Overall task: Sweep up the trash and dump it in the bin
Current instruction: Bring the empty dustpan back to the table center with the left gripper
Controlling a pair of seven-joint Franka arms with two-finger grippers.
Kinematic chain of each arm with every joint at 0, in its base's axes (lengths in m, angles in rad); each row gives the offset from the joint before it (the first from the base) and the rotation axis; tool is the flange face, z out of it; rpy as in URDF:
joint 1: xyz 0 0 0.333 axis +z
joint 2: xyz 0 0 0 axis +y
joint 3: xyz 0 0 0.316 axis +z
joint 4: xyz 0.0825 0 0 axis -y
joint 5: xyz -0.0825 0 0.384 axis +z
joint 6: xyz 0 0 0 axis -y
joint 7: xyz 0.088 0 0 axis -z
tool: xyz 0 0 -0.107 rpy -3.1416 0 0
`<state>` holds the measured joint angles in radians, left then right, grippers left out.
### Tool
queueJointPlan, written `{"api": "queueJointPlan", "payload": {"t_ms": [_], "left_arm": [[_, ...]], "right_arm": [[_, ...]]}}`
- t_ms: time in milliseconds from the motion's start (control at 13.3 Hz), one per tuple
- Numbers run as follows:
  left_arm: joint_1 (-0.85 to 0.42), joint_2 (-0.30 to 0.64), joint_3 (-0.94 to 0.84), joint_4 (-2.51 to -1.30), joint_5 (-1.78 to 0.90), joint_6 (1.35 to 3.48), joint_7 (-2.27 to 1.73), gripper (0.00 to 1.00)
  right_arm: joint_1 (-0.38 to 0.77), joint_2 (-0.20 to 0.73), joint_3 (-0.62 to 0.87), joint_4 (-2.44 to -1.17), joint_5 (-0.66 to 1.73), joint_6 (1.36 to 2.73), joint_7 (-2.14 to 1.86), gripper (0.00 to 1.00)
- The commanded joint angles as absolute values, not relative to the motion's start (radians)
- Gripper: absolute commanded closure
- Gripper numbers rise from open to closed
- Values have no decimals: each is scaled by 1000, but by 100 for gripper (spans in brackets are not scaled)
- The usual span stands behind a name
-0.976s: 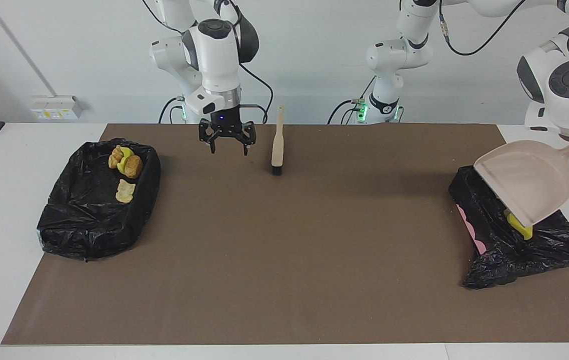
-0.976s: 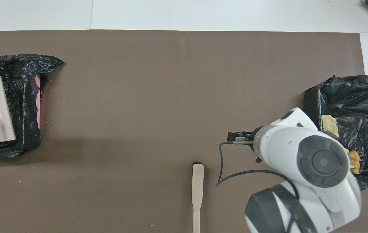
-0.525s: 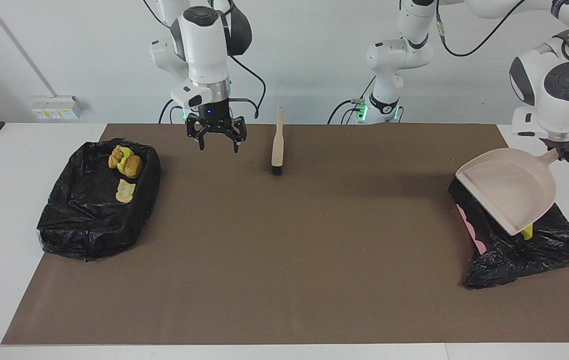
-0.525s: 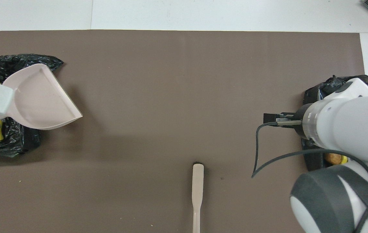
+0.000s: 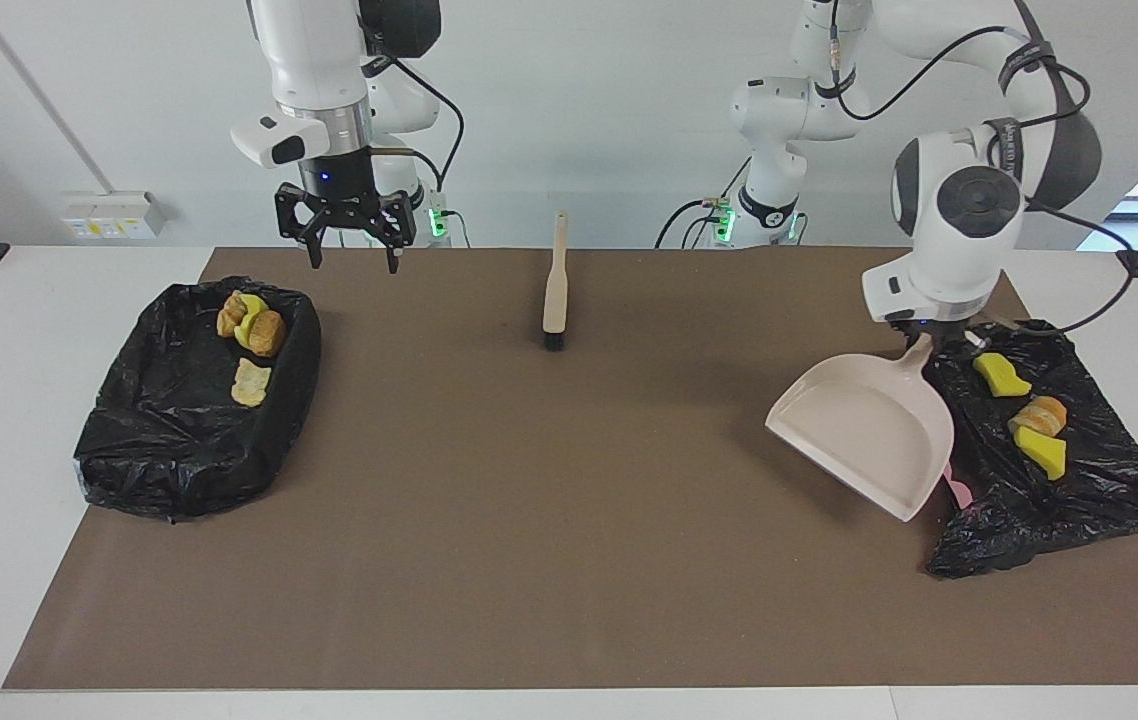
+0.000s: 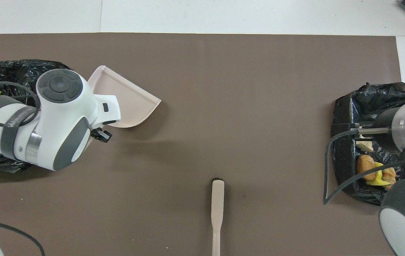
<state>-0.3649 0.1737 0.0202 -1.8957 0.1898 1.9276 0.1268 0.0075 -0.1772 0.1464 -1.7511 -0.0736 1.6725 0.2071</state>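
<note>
- A black-lined bin (image 5: 194,400) sits on the brown mat (image 5: 569,520) at the right arm's end of the worktop (image 5: 19,330).
- Inside it lie four pieces of trash (image 5: 251,325): an orange-brown lump, a green-yellow scrap and a second brown lump bunched in the corner nearest the robots, and a pale crumbly chunk a little farther from them.
- The right gripper (image 5: 349,245) hangs in the air near the bin's inner edge, its fingers (image 5: 314,258) spread wide and holding nothing.
- A beige brush (image 5: 555,285) lies flat on the mat midway between the two arms, bristles pointing away from the robots, touched by neither gripper.
- A beige dustpan (image 5: 864,430) is tilted in the air, its open mouth turned toward the middle of the mat, with no scraps in it.
- The left gripper (image 5: 929,335) has its fingers closed narrowly on the dustpan's handle, beside the second bin.
- The second black-lined bin (image 5: 1049,480) sits at the left arm's end, a pink edge showing under the liner.
- Three more scraps (image 5: 1024,415) rest in it: two yellow sponge pieces and a bread-like lump between them.
</note>
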Motion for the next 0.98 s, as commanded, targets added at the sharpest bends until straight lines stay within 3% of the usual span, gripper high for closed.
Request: {"api": "queueJointPlan", "payload": {"t_ms": [0, 375, 525, 675, 826, 901], "left_arm": [[-451, 192, 43, -1891, 109, 2015, -101, 100], [-573, 317, 44, -1706, -23, 2028, -354, 100], [-627, 397, 44, -1607, -29, 2013, -466, 100], [-673, 533, 46, -1431, -23, 1964, -592, 100], [-709, 658, 48, -1268, -20, 1921, -671, 100], [-716, 667, 48, -1258, -20, 1924, -692, 100]], "right_arm": [[-5, -156, 108, -1681, 4, 1612, 176, 0], [-2, -166, 19, -1684, 9, 1598, 71, 0], [3, -169, 18, -1678, 24, 1574, 58, 0], [0, -160, 17, -1672, 14, 1527, 57, 0], [-3, -100, 15, -1545, 2, 1447, 49, 0], [-3, -94, 15, -1536, 6, 1454, 49, 0]]}}
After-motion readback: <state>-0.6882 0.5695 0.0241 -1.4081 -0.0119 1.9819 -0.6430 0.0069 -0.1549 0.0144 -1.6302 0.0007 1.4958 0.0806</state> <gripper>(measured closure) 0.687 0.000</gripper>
